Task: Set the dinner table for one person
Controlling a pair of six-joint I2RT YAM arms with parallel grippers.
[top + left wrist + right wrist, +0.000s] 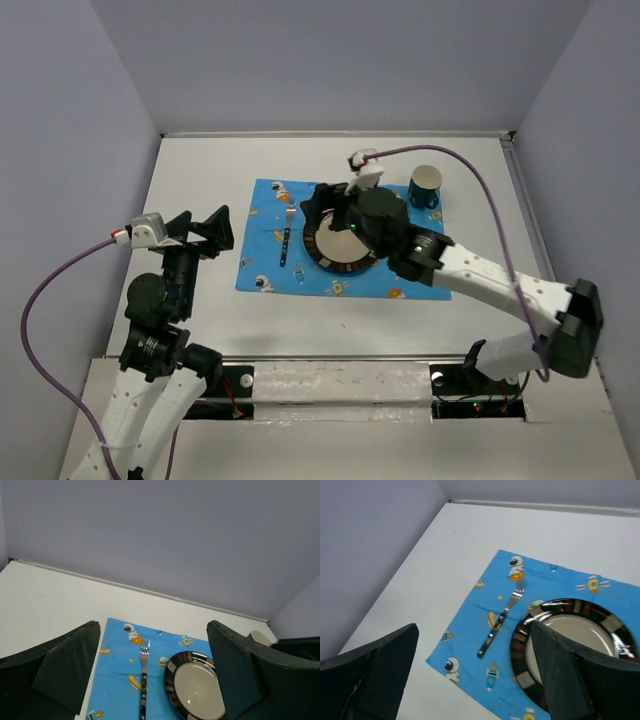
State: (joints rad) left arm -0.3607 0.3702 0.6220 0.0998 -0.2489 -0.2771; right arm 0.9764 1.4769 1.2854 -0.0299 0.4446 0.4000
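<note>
You had the dinner table [200, 180] lying white and flat under both arms. The blue space-print mat [262, 215] sat near its middle, somewhat nearer the far edge than the near one.

On the mat:
- The dark-rimmed plate [580, 640] rested at about the mat's centre.
- The fork [502, 617] lay just beside the plate's left rim, apart from it, with its tines toward the far edge.
- The blue cup [426, 186] stood upright at the mat's far right corner.

Your left gripper [153, 625] hung over the bare table off the mat's left edge. Its fingers [65, 670] were spread wide with nothing between them, and it faced across the mat toward the fork and plate.

Your right gripper [475, 630] was over the plate, with the arm reaching in from the near right corner of the table. Its jaws also stood wide apart and held nothing. In the right wrist view, one finger [565, 680] overlapped the plate's near rim. You could not tell from that view whether it touched the plate.
</note>
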